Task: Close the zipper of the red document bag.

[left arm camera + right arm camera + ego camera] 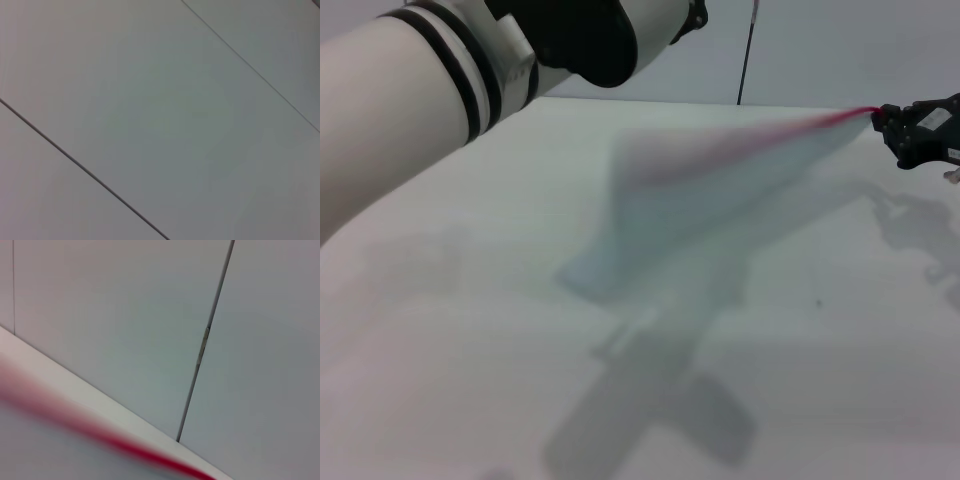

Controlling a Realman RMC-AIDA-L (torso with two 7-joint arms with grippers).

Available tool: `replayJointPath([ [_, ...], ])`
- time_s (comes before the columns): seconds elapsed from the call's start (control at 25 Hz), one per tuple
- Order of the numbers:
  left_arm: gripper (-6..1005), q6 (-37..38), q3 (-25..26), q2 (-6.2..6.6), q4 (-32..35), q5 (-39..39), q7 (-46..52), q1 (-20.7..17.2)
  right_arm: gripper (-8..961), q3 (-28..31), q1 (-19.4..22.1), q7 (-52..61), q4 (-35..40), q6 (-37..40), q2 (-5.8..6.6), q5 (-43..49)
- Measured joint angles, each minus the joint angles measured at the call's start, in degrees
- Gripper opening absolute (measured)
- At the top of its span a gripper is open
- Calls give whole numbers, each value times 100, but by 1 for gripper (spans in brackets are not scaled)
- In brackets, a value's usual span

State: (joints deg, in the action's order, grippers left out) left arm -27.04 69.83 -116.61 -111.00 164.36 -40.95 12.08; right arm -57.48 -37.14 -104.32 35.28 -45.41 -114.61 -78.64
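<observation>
Red zipper runs along the top edge of the bag in our head view, blurred. Bag is lifted off the white surface, one corner pulled up toward our right, the rest sagging down and left; its shadow lies on the surface below. Right gripper sits at the far right edge of the frame, fingers starting to open at the zipper's end at the raised corner. We can't tell whether the grip is on the slider or on the bag corner. Left arm fills the upper left, raised close to the camera. Its gripper is out of frame, so we cannot tell what its fingers are doing. Behind the surface, a pale wall with a thin dark vertical line.

Left wrist view: only grey wall panels with two thin diagonal seams. No bag, no fingers visible.

Right wrist view: zipper shows as a blurred red streak crossing the lower part of the picture, very close to the camera. Beyond it a white edge of the surface, then wall panels with a dark seam. Our own fingers don't show in this one.
</observation>
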Motion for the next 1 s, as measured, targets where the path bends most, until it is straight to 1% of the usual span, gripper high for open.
replayJointPath([
  [0.2,50,65,11,1,-10,0,-1,-42,162,99,-2,-78,5,-18,-20,-2],
  [0.36,80,225,-3,9,27,0,-37,-114,188,213,36,-250,36,-37,-84,-68],
  [0.52,109,301,10,10,125,-1,-146,-129,214,342,45,-247,42,-16,-96,-70],
  [0.6,124,493,8,5,186,-1,-144,-160,227,421,49,-248,43,-16,-97,-62],
  [0.68,139,851,-17,5,282,-1,-144,-236,240,517,55,-256,43,-13,-100,-54],
  [0.72,146,1034,-34,6,335,-1,-144,-281,288,517,55,-256,43,-13,-100,-54],
  [0.88,298,1621,-65,-2,553,-51,-83,-403,482,635,80,-263,44,-14,-110,-72],
  [1.0,418,2140,-38,-6,854,-225,98,-436,554,785,132,-315,50,-59,-132,-234],
])
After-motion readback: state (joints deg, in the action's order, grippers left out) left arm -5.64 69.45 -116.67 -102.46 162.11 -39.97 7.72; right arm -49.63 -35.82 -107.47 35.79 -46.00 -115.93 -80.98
